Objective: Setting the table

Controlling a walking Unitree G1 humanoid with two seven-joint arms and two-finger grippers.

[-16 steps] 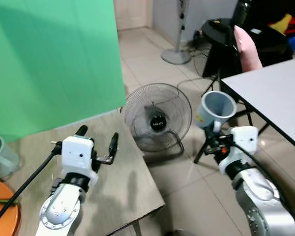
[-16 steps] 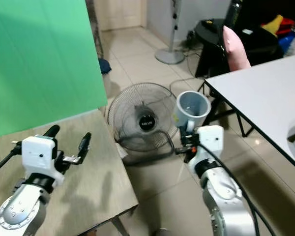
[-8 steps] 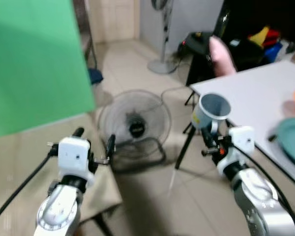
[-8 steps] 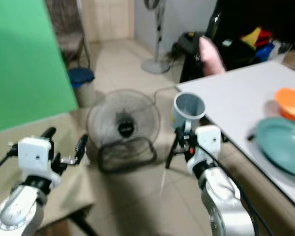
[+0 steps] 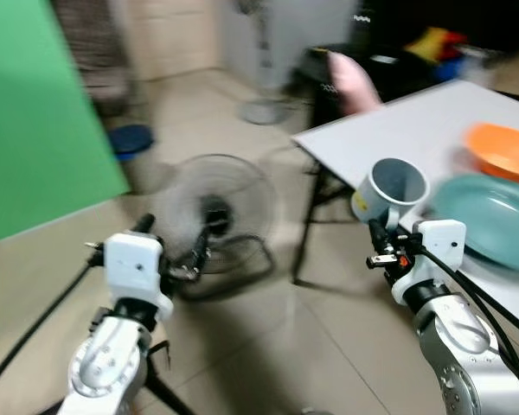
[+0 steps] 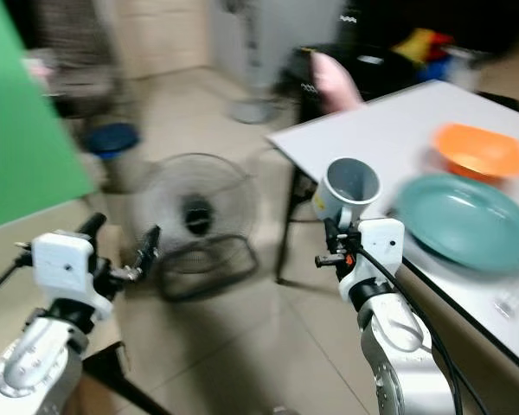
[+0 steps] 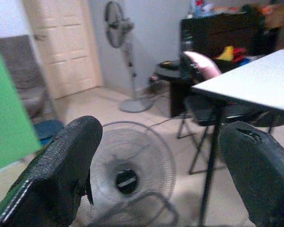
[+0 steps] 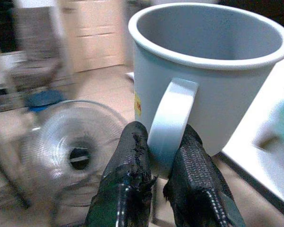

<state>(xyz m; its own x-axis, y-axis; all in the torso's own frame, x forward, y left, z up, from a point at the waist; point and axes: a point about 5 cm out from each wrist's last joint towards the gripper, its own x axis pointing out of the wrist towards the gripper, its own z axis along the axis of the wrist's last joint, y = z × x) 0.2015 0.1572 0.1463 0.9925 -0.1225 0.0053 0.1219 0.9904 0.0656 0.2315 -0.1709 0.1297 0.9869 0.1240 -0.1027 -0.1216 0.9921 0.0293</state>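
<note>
Both silver arms reach forward, bent at the elbow, with the white wrist blocks raised. The left gripper [image 5: 175, 251] is held out in the air with its two black fingers [image 7: 61, 175] spread wide apart and nothing between them. The right gripper [image 8: 162, 163] points forward, its two black fingers pinched together on the handle of a pale mug [image 8: 206, 71] held upright above the wrist.

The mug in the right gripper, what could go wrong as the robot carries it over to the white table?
1. The right gripper pinches the mug only by its handle, so it might swing or slip while the robot walks.
2. The mug is close to the white table edge and could bump it.
3. A teal plate and orange bowl already sit there, so a careless placement might knock them.
</note>
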